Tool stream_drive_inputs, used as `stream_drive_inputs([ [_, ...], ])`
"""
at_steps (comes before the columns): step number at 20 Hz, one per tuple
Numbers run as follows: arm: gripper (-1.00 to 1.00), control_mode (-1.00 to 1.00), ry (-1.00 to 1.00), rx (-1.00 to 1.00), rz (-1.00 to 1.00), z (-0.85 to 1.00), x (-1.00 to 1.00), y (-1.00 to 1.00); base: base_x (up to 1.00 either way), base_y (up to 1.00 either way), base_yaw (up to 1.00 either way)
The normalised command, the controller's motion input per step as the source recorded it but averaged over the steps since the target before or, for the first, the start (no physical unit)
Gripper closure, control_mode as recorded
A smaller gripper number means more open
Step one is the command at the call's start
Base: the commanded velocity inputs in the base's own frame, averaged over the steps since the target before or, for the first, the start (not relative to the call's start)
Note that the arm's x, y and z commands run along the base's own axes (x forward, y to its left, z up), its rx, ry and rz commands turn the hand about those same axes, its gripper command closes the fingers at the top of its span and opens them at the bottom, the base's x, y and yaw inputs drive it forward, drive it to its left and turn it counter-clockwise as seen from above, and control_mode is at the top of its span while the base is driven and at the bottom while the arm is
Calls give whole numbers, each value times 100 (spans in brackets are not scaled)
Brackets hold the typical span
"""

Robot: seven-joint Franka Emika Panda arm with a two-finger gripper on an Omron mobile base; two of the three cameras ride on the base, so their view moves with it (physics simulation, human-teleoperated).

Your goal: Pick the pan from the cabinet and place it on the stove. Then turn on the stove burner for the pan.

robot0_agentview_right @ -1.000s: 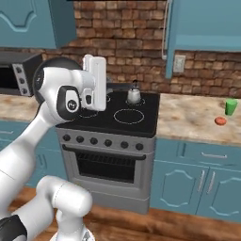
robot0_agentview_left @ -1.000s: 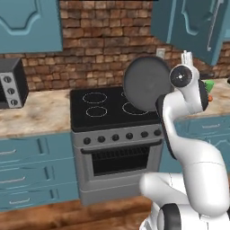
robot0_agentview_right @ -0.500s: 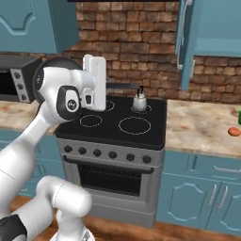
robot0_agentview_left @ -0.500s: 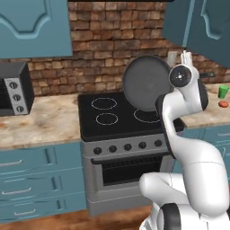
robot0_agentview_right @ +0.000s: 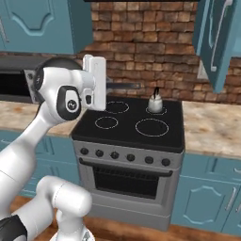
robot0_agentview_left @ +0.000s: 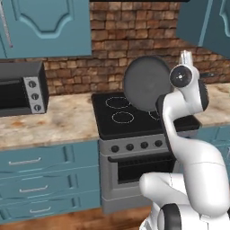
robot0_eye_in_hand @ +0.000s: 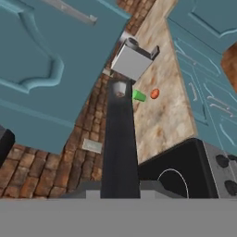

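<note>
My gripper is shut on the long black handle of the pan. The pan hangs on edge in the air over the stove, its round dark grey face turned to the left base view. In the right base view the handle juts from the hand towards the brick wall. In the hand view the handle runs straight up from the jaws. The black cooktop bears white rings, with a wide stove burner ring at front right. A cabinet door stands open at upper right.
A small silver kettle sits on the back right of the cooktop. A toaster oven stands on the counter to the left. Black knobs line the stove front. A green cup and an orange thing lie on the far counter.
The base has driven sideways, so the stove and counter have slid right in both base views. The pan stays in the grip in the same pose.
</note>
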Motion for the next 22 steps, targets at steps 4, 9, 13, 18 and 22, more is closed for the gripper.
stream_drive_inputs([
  [4,100,100,0,0,0,0,0,0,33,33,0],
  [9,100,100,0,0,0,0,0,0,23,30,1],
  [13,100,100,0,0,0,0,0,0,1,31,5],
  [18,100,100,0,0,0,0,0,0,13,38,8],
  [22,100,100,0,0,0,0,0,0,37,29,6],
])
